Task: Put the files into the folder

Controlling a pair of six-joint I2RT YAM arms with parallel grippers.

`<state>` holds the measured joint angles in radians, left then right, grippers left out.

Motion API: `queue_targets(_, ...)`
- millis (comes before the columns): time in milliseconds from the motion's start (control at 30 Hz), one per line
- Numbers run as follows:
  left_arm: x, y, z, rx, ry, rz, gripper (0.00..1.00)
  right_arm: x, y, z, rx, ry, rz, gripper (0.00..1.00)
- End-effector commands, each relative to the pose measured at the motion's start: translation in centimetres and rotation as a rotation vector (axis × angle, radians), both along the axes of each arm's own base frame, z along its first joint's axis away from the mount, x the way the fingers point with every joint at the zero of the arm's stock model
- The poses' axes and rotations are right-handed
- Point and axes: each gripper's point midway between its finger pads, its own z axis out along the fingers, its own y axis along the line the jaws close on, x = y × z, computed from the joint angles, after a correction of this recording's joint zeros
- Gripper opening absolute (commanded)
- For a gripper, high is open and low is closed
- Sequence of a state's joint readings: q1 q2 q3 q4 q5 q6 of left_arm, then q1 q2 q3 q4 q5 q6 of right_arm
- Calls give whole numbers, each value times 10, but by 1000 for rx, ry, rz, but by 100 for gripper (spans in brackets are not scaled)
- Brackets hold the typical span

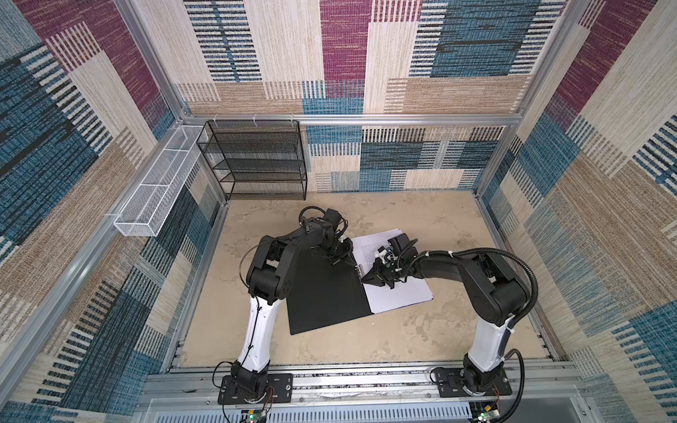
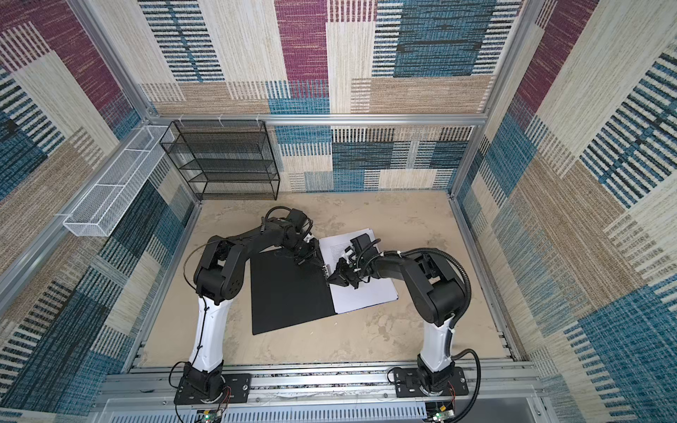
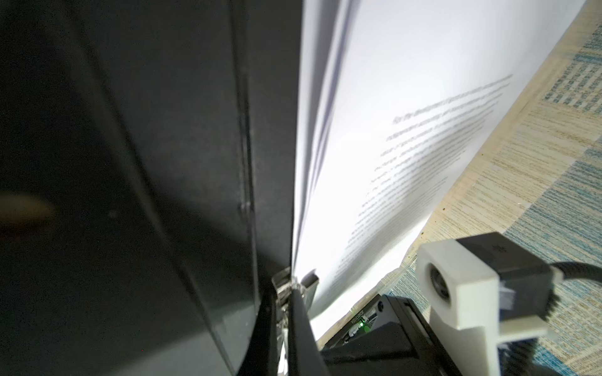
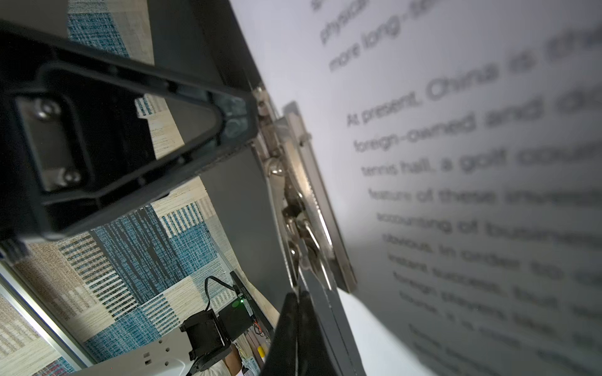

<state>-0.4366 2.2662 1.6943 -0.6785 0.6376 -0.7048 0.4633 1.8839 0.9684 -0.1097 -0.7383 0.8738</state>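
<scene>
Left tool (image 1: 350,262) and right tool (image 1: 364,280) closed at clip (image 4: 299,182); files (image 1: 399,293) beside, inside open folder (image 1: 322,293)

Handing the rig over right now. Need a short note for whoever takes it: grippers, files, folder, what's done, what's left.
Left gripper: shut, tips at the far end of the spine clip. I cannot tell if it grips the clip.
Right gripper: shut, tips at the clip's near end.
Folder: open flat on the table, black inside up.
Files: stacked right of the spine, edge at the clip.
Done: sheets laid in.
Left: unclear whether the clip holds them; cover not yet closed.
</scene>
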Motion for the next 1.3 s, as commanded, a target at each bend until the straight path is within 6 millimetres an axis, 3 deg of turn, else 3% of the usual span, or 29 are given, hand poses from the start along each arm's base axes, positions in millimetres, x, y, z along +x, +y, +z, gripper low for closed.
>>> queue_targets(0,-4,24,-25,151,20,32,4,5,-29,-35,-207,8,-95,0)
queue_targets(500,-6,24,-29,145,35,43,4,3,-25,-55,-224,15,-88,0)
queue_targets(933,-11,24,-35,137,53,57,4,23,9,-14,-54,-83,9,0)
queue_targets(1267,-11,23,-35,131,54,56,4,23,17,-10,0,-77,40,3)
